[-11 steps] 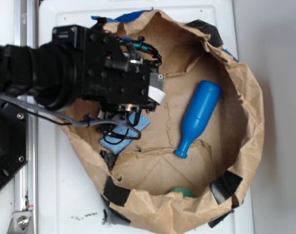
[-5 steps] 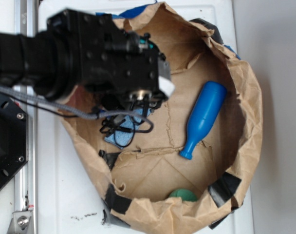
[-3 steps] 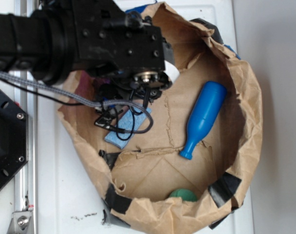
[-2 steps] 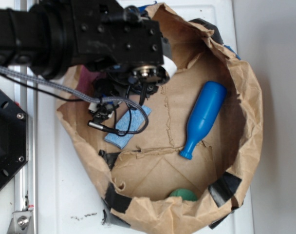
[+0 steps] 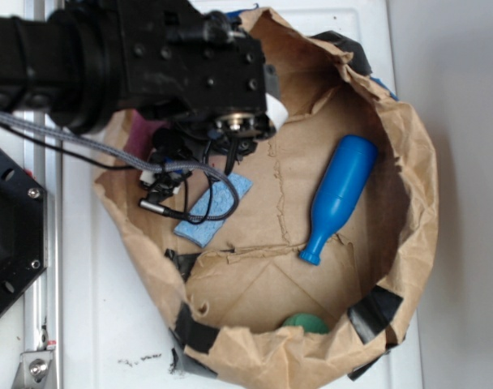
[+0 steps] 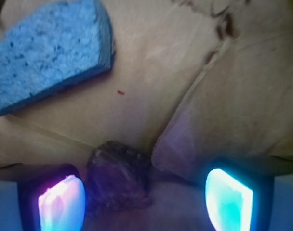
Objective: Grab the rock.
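Observation:
The rock (image 6: 118, 174) is a dark, rough brown-grey lump lying on the brown paper at the bottom of the wrist view. My gripper (image 6: 145, 201) is open and straddles it. The rock sits close to the left fingertip (image 6: 62, 202), which glows pink. A wide gap separates it from the right fingertip (image 6: 228, 199), which glows cyan. In the exterior view the black arm (image 5: 182, 65) hangs over the upper left of the paper bag (image 5: 409, 162) and hides both the fingers and the rock.
A light blue sponge (image 5: 214, 207) lies just below the arm and shows in the wrist view's upper left as the sponge (image 6: 45, 48). A blue bottle (image 5: 336, 198) lies at the bag's right, and a green object (image 5: 305, 322) is near its front wall. A paper fold (image 6: 204, 130) rises beside the rock.
The arm has moved up, off the sponge, which now shows more. The bottle and the bag have shifted a little.

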